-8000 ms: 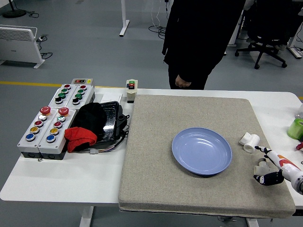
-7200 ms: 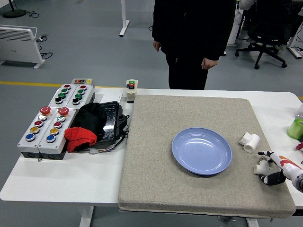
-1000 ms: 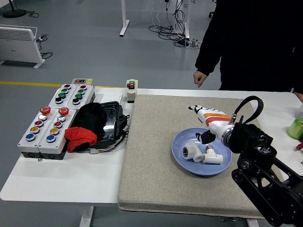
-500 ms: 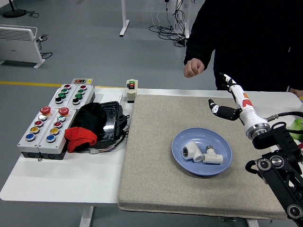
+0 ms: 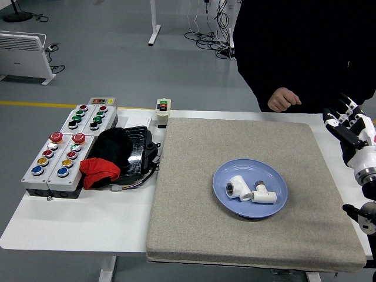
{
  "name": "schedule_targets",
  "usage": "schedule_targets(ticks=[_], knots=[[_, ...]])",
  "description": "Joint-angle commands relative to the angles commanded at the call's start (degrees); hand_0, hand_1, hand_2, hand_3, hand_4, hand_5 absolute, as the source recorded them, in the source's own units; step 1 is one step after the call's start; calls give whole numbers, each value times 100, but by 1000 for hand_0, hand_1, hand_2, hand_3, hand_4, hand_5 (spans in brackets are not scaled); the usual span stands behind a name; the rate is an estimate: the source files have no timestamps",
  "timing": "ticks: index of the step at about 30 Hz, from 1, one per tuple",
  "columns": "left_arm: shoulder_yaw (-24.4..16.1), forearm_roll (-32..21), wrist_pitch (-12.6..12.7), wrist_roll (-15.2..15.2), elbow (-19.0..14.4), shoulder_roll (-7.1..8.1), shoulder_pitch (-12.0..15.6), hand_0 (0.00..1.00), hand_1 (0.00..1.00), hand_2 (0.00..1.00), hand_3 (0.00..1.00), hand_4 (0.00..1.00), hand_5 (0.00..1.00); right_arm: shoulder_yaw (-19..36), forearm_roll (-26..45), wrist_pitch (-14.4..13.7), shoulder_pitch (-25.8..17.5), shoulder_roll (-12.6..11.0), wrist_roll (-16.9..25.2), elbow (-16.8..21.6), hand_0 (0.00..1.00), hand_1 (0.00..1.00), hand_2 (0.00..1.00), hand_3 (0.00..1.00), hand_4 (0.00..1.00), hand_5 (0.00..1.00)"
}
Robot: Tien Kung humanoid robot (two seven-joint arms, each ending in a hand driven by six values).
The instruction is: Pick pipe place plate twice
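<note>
Two white pipe fittings on the blue plate [image 5: 234, 201], which sits about midway across the grey mat [image 5: 194, 176]. Left fitting [image 5: 238, 188]: short elbow, dark open end facing left. Right fitting [image 5: 262, 195]: tee shape, lying flat, just beside the first; whether they touch cannot be told. Right hand [image 5: 348, 126]: raised at the right edge, away from the plate, fingers loosely spread, holding nothing; arm cut off by the frame. Person's hand [image 5: 283, 99]: curled at the mat's far edge. Button boxes [image 5: 66, 147] at left.
</note>
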Motion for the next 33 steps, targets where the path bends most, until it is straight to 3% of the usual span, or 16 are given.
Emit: schedule_targets(ticks=[2,6,20,33], knots=[[17,-20,-2,-2,4,-6,-7,699,676,698,627,292,998,106,559,21,-97,-38,-9,1,886,836,936,852,571,455],[31,-1,4,4,6,-7,-32,699,676,698,627,292,998,250,1215,69,-229,-84,-45,6,886,836,936,852,571,455],[-66,60,20,-25,-2,-7,-95,699,675,698,629,292,998,632,1764,332,-427,3,-56,88,884,829,929,850,572,517],[-114,54,19,-36,-9,-24,-87,696,672,695,629,293,998,740,1906,342,-567,48,-99,68,881,827,927,848,577,558]])
